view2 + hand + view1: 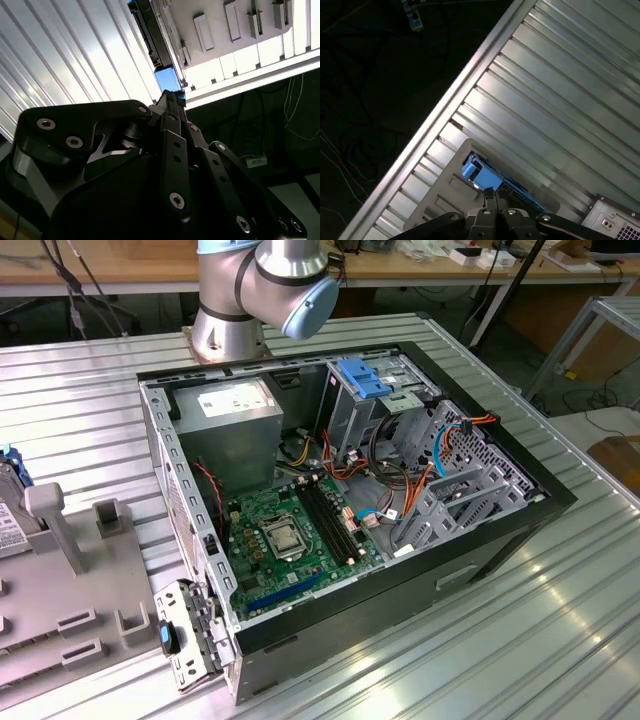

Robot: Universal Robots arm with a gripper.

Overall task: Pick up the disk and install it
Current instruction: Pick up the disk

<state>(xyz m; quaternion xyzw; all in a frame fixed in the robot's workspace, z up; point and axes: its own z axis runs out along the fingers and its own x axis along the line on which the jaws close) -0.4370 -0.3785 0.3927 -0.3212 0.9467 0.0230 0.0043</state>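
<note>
Checking before the pick: where's the disk, and what are the fingers doing?

> disk (10,523) is at the far edge of the exterior view's left, in the grey fixture tray (60,630) on the ribbed aluminium table (560,640); well apart from the open PC case (520,530); looks stood on edge in the tray, can't confirm. In the first wrist view the gripper (492,196) hangs over the disk's blue rail (481,174); the second wrist view has the gripper (169,97) just short of the disk (150,35), no contact that I can see; fingertips pressed together, nothing between them.

How will it handle?

> my read: stiff metal body, dense for its size, shock-sensitive, so no dropping or knocking; bare metal faces probably slick; blue plastic rails and end tabs will flex, so I wouldn't load them. Best hold is likely across the rigid body near mid-length, pads flat on metal, clear of the tabs.

Any print, going left to right?

> white label on the disk, text too small to read; power supply (235,425) at the case's rear has a white label, also unreadable; motherboard (290,530) markings not legible; silver drive cage (365,410) with its blue latch (365,378) shows no writing I can make out.
</note>
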